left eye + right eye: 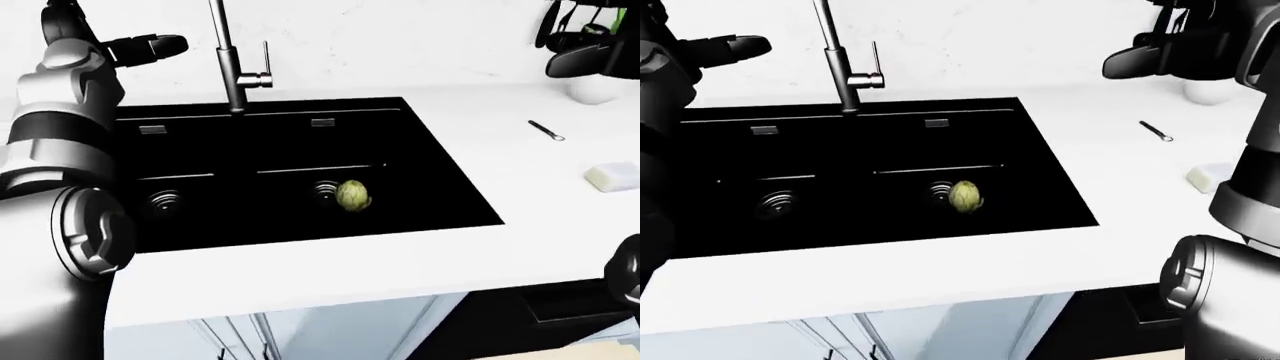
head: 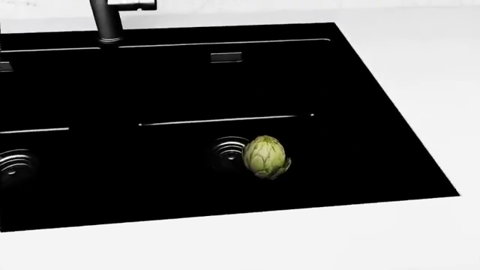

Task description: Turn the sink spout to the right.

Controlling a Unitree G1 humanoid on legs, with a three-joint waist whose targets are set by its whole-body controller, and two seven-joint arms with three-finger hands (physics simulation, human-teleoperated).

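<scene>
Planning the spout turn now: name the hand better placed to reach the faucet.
Left, probably. The left hand is raised just left of the faucet, near its neck. The right hand hangs far to the right over the counter, well away from it.

The spout looks like brushed grey metal. The sink is matt black, and the tabletop is smooth, glossy white.
</scene>
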